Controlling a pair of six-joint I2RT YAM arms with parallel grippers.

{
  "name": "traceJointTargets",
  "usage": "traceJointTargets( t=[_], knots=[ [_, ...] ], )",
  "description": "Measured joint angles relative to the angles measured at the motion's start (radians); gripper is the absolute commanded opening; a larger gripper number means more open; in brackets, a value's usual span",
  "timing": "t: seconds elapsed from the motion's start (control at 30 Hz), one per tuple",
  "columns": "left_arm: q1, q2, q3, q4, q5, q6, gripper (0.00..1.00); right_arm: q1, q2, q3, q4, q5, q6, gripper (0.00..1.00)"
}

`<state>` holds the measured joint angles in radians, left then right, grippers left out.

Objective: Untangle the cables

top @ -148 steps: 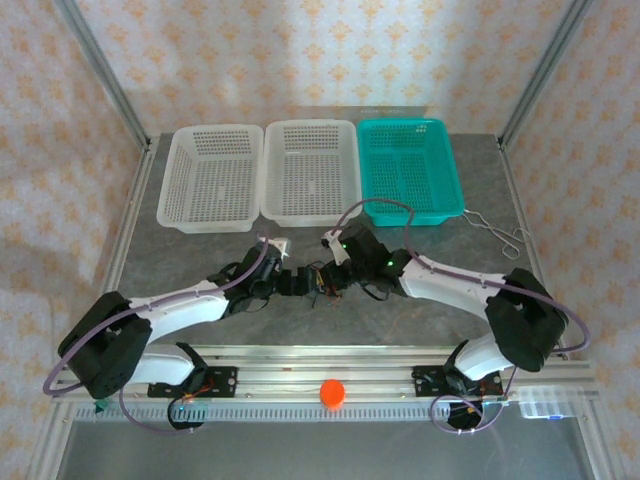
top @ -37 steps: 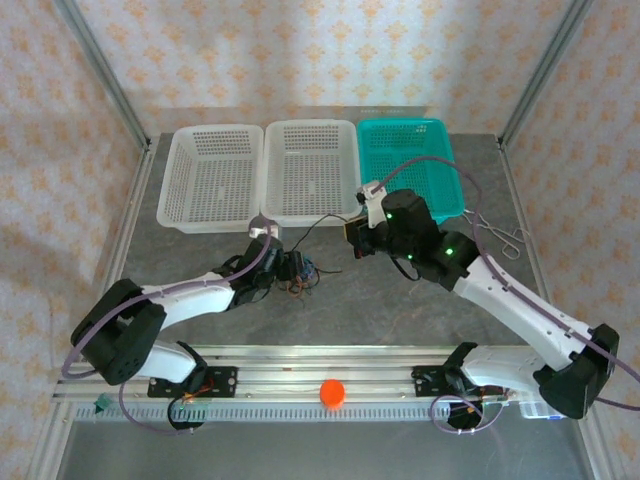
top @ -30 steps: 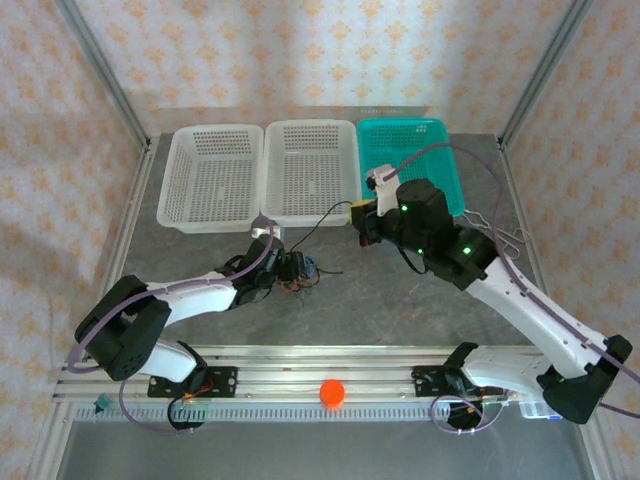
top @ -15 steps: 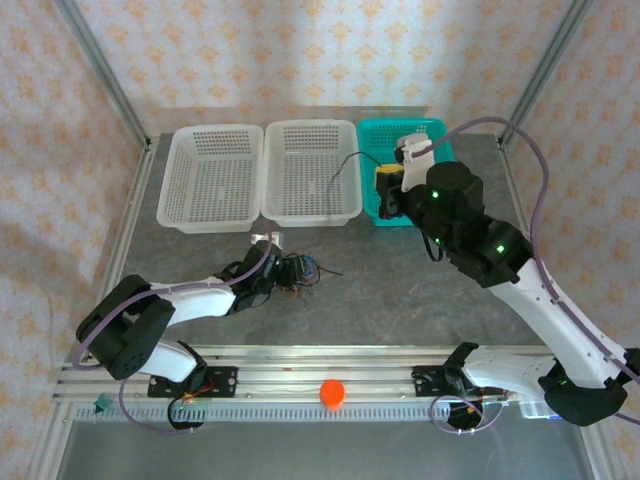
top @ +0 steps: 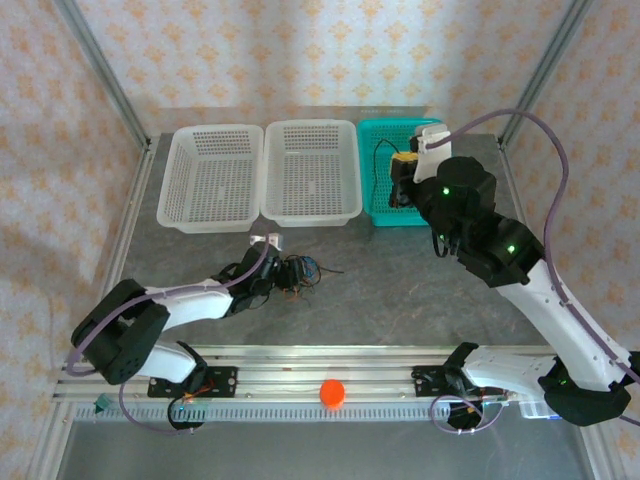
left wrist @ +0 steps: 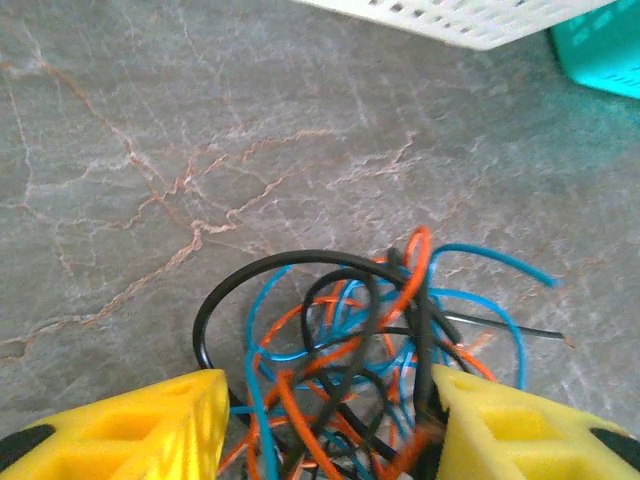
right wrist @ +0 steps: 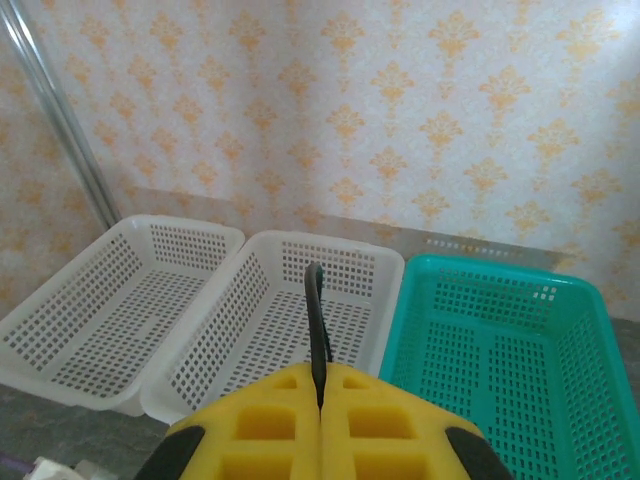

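Two grippers are in play. The left gripper sits low over the grey stone table with its two yellow fingers partly open. The tangle of cables lies on the table between them and reaches out ahead of the fingertips. Three colours show in that tangle: black, orange-red and blue. The strands loop through each other too closely to count. One thin black end pokes out of the tangle to that gripper's right.

The right gripper is raised, its two fingers pressed together on one black cable. That cable stands up out of the seam between the pads, well apart from the tangle.

Three baskets lie ahead of and below the right gripper, side by side. The two white baskets are to its left and the one teal basket to its right. In the top view this gripper hangs over the teal basket's near left part.

One orange ball rests on the rail, behind the left gripper.
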<state>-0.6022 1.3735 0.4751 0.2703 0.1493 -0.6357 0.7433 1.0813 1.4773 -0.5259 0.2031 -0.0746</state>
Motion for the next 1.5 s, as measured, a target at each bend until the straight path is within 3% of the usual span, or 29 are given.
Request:
traceJointTargets(
  t=[0.3, 0.6, 0.93, 1.23, 1.5],
  knots=[
    [0.000, -0.188, 0.191, -0.196, -0.094, 0.041, 0.66, 0.000, 0.087, -0.016, 0.046, 0.065, 0.100, 0.00],
    [0.001, -0.205, 0.404, -0.340, -0.170, 0.121, 0.67, -0.066, 0.221, 0.017, 0.093, 0.096, 0.130, 0.00],
    [0.029, -0.057, 0.591, -0.344, -0.177, 0.167, 0.67, -0.208, 0.391, 0.133, 0.108, 0.084, 0.185, 0.00],
    [0.035, 0.093, 0.698, -0.322, -0.112, 0.165, 0.67, -0.304, 0.580, 0.251, 0.122, 0.081, 0.230, 0.00],
    [0.035, 0.150, 0.714, -0.313, -0.074, 0.150, 0.67, -0.402, 0.885, 0.474, -0.020, 0.088, 0.398, 0.00]
  ],
)
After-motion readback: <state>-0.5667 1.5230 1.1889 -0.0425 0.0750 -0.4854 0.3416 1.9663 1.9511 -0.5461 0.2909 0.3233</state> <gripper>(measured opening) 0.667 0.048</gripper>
